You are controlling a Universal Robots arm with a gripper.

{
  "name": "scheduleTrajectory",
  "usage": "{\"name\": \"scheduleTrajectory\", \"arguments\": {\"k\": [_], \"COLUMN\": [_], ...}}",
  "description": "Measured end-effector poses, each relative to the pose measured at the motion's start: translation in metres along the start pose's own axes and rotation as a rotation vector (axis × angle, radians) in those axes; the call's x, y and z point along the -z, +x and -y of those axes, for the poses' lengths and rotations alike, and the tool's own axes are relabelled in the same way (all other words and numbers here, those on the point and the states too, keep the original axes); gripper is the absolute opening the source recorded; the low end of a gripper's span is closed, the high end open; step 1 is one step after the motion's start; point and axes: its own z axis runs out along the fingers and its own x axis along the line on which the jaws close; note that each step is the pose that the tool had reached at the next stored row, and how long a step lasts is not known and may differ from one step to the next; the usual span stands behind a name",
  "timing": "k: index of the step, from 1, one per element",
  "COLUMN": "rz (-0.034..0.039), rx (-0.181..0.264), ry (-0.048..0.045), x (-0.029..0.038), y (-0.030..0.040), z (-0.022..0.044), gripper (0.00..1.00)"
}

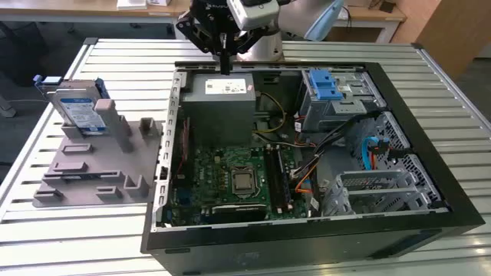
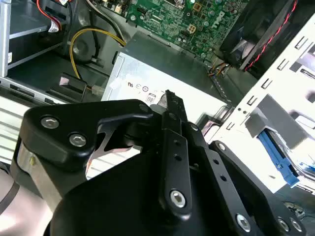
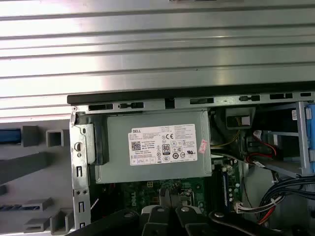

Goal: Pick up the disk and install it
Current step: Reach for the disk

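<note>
The lower part of the disk is hidden behind the posts of the grey fixture that carries it, and its far edge is masked by its own blue rail, so its full outline is hard to make out. It stands on edge in the fixture, leaning slightly, with its white-and-blue label facing the exterior camera. Its long axis appears to run upward, though foreshortening makes that uncertain. The fixture rests on the slatted metal counter, just beside the open computer case on the exterior view's left.

The gripper hangs over the far rim of the case, above the grey power supply, well apart from the disk, which lies toward the exterior view's left of it. Its fingers are together and hold nothing. In the second wrist view the black linkage blocks much of the scene, with the gripper tips over the power supply.
</note>
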Motion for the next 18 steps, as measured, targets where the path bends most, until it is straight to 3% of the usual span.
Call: {"name": "scheduleTrajectory", "arguments": {"k": [18], "rz": [0.0001], "rx": [0.000], "ry": [0.0000], "x": [0.0001], "y": [0.0045], "z": [0.0003], "gripper": [0.11]}}
